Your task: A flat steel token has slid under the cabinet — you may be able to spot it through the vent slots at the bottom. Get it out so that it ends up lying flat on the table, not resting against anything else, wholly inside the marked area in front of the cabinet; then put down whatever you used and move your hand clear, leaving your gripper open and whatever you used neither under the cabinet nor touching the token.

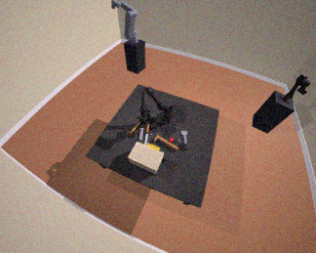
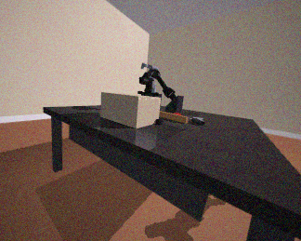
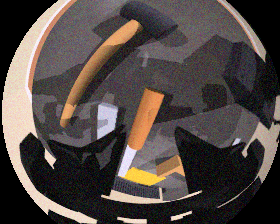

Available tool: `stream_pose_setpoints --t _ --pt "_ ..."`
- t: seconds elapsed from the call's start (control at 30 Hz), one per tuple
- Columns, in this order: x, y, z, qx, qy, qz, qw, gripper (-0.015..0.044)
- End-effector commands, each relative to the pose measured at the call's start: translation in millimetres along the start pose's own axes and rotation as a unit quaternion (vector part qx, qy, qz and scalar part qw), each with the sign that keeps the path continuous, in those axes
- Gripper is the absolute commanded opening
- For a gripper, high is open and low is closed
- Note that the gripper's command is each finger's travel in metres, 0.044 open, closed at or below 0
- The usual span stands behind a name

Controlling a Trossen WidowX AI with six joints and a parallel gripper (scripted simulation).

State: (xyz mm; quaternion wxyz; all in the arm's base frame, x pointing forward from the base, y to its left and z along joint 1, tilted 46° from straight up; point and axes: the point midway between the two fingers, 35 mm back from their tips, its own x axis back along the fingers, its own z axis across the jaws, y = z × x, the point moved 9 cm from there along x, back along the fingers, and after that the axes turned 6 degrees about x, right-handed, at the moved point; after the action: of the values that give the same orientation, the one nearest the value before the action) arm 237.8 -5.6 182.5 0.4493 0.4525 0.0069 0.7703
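My gripper (image 3: pixel 151 130) (image 1: pixel 146 121) is open, low over the table just behind the beige cabinet (image 1: pixel 146 158) (image 2: pixel 128 109). An orange-handled tool with a pale blade (image 3: pixel 145 121) (image 1: pixel 147 128) lies on the table between the spread fingers, its blade pointing toward the cabinet. The fingers stand apart from it on both sides. A yellow marked area (image 3: pixel 140 175) (image 1: pixel 153 147) shows in front of the cabinet's slotted base (image 3: pixel 150 198). The steel token is not visible in any view.
A hammer (image 3: pixel 94 66) (image 1: pixel 135 127) with a wooden handle and dark head lies left of the gripper. A wooden L-shaped stick (image 1: pixel 166 142) (image 2: pixel 174 117), a red ball (image 1: pixel 172 140) and a grey tool (image 1: pixel 184 137) (image 2: pixel 202 119) lie to the right. Two other robot arms stand on black pedestals on the floor.
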Motion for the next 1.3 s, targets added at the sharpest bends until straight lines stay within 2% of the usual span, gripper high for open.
stream_pose_setpoints --t 0.0,1.27 --pt "0.2 0.4 0.2 0.018 0.001 -0.002 1.000 0.0270" --pt "0.2 -0.3 -0.1 0.168 0.001 -0.002 0.986 0.0270"
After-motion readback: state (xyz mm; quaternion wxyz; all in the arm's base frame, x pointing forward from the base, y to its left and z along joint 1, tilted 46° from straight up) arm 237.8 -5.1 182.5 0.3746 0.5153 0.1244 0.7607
